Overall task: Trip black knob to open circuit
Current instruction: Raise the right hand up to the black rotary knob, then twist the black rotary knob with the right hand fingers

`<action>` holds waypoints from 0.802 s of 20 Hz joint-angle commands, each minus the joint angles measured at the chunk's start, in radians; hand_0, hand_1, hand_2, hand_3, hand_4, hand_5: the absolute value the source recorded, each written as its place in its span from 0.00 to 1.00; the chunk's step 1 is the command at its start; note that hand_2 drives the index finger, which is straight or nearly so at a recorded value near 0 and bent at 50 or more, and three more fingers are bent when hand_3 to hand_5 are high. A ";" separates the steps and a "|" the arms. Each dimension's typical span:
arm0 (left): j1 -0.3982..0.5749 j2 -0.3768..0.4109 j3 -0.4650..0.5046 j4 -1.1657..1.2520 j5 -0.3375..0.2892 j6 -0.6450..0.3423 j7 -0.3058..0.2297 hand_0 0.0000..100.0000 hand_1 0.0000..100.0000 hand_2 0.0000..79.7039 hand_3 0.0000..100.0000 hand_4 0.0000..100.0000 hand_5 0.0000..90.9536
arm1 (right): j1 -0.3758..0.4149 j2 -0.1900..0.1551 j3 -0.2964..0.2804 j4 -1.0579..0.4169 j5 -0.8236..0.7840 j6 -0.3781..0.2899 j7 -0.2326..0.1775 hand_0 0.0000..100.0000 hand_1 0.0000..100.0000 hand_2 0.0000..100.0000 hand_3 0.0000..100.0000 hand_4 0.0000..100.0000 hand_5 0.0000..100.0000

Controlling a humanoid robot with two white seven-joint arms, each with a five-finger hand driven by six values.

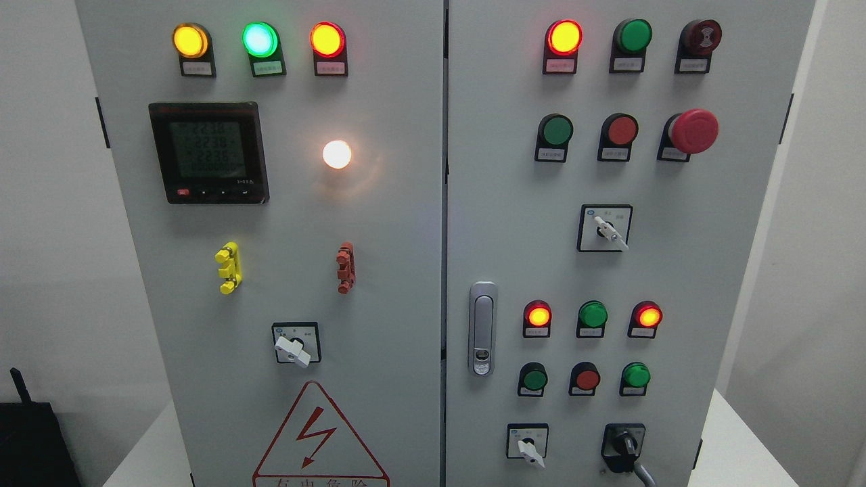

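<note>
A grey electrical cabinet fills the head view. The black knob (624, 450) sits at the lower right of the right door (676, 284), on a black square plate, its handle pointing down and slightly right. A grey cable runs off below it. Neither of my hands shows anywhere in the frame.
White rotary selectors (293, 348), (530, 452), (607, 230) sit on the panel. A red mushroom button (693, 130), lit pilot lamps, a digital meter (208, 153) and a door latch (482, 329) are also there. A black box (30, 443) stands at the lower left.
</note>
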 commanded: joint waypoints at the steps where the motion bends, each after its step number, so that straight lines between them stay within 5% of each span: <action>1: 0.000 0.000 0.000 0.000 -0.023 -0.001 -0.001 0.12 0.39 0.00 0.00 0.00 0.00 | 0.001 0.005 0.014 -0.003 0.000 0.001 0.001 0.00 0.00 0.00 1.00 1.00 1.00; 16: 0.000 0.000 0.000 0.000 -0.023 -0.002 -0.001 0.12 0.39 0.00 0.00 0.00 0.00 | -0.002 0.008 0.039 -0.003 0.000 0.001 0.001 0.00 0.00 0.00 1.00 1.00 1.00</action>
